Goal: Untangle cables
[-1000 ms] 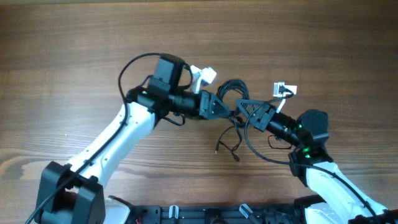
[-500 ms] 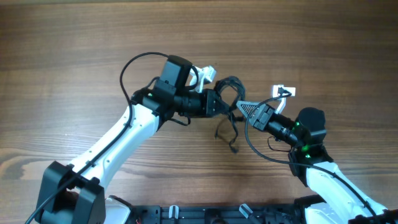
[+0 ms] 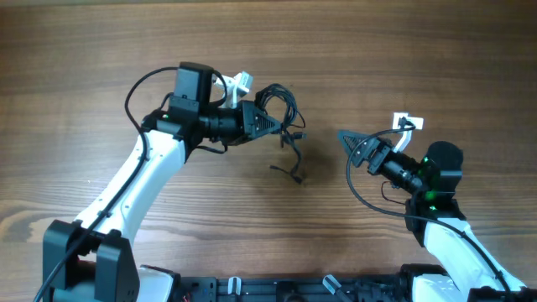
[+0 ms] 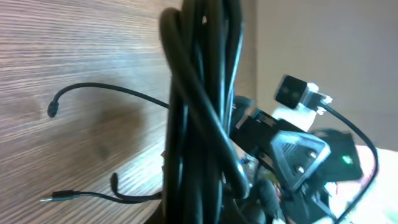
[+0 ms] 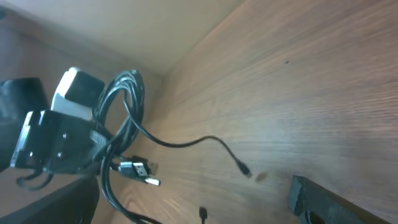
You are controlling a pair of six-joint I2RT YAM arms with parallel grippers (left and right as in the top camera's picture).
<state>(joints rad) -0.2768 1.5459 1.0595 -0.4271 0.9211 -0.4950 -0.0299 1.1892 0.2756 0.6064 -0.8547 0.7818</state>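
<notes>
black two-finger right gripper (image 3: 342, 134): right of centre, holding nothing; jaws apart, with both fingers showing, at the lower left and lower right of its wrist view.
thin tails with small plugs (image 3: 298, 174): trailing below the bundle at mid-frame, over the brown wood-grain table (image 3: 419, 50).
black left gripper (image 3: 275, 126): upper centre, clamped on the bundle.
thin black cables (image 3: 284, 105): looped in a tight bundle at the left gripper's tip, well apart from the right gripper.
in the way: in the left wrist view the cables (image 4: 199, 112) fill the middle, hiding the fingers and part of the right arm (image 4: 298, 149).
</notes>
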